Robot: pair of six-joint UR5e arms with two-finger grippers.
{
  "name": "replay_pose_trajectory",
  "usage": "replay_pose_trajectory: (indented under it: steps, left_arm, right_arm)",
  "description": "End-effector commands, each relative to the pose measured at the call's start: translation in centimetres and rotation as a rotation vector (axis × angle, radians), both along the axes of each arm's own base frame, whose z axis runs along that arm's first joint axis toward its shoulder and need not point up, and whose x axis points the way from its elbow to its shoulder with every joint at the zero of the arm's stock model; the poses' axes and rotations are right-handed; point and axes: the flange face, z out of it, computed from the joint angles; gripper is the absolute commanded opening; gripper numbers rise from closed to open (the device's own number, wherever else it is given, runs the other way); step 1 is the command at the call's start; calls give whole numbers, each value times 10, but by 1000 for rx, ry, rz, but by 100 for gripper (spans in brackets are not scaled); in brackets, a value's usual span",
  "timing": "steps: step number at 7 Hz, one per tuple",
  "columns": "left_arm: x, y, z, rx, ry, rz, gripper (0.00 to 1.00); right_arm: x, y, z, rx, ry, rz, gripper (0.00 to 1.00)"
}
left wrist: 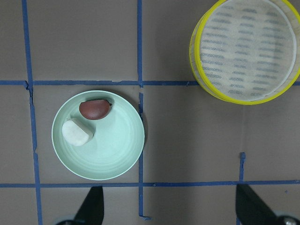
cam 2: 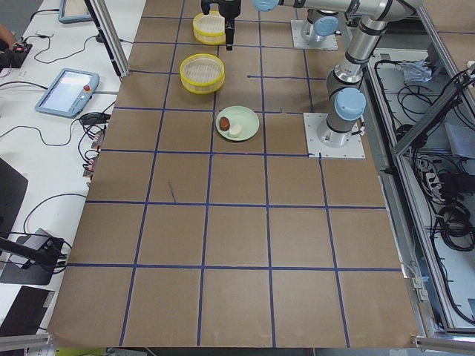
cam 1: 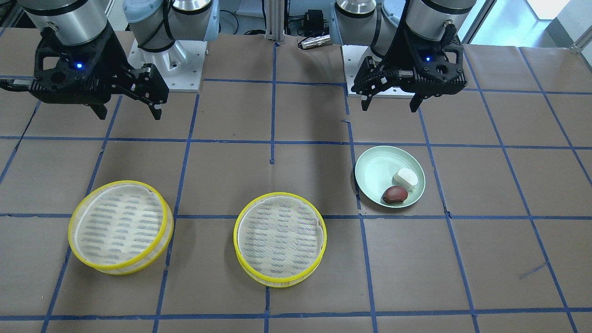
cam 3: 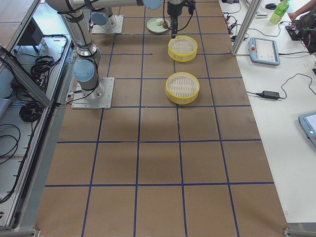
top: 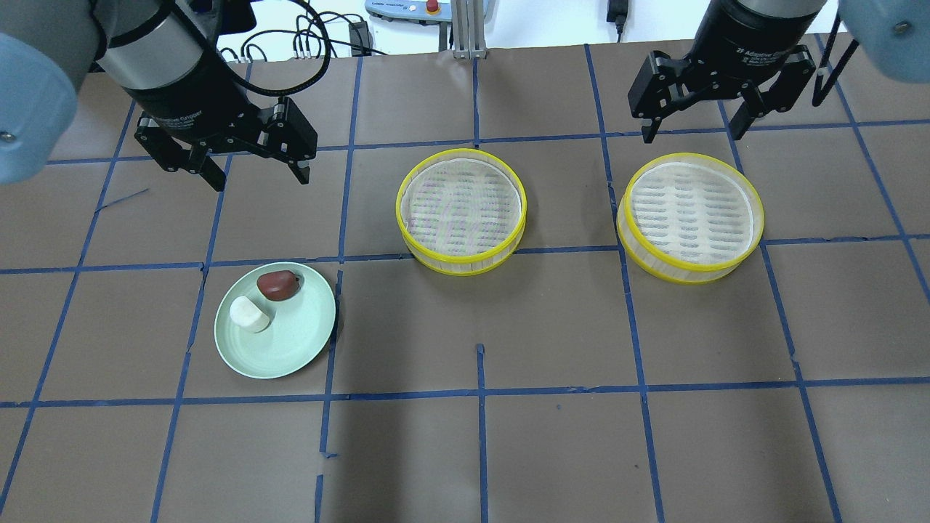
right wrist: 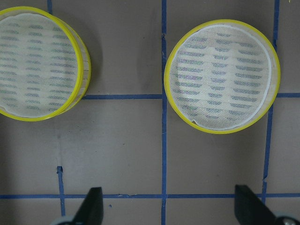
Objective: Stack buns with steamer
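The buns lie near the left gripper (top: 260,178), which hangs above the table with its jaws spread wide and empty; the right gripper (top: 690,136) is likewise spread, holding nothing. The brown bun (top: 280,285) and the white bun (top: 249,314) sit side by side at one edge of the pale green plate (top: 290,343). Both look light, soft and smooth-skinned, so they could dent or slip. A gentle pinch from above across the short axis seems best. The middle steamer (top: 462,263) and the right-hand steamer (top: 690,272) stand well apart from the plate.

The counter (top: 552,327) is brown with a blue tape grid. Both steamers (top: 461,263) have yellow rims and pale, grey-striped liners. The plate (top: 287,349) is pale green, with a reddish-brown bun (top: 279,285) and a white bun (top: 249,314).
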Motion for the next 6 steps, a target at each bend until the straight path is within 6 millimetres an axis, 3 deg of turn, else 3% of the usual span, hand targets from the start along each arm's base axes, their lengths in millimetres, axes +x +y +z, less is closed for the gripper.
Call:
replay_pose_trajectory:
  steps: [1, 3, 4, 5, 6]
  left_arm:
    - [1, 2, 1, 1, 1, 2, 100]
    - [6, 1, -2, 12, -4, 8, 100]
    - [18, -2, -11, 29, -7, 13, 100]
    - [40, -4, -34, 76, 0, 43, 100]
    - [53, -9, -71, 131, 4, -11, 100]
  right_arm:
    - [-1, 2, -9, 20, -1, -7, 100]
    - [-4, 1, -9, 19, -7, 3, 100]
    - [-4, 1, -10, 25, -6, -8, 100]
    - [-7, 2, -16, 46, -4, -10, 100]
    - [-10, 4, -25, 78, 3, -10, 100]
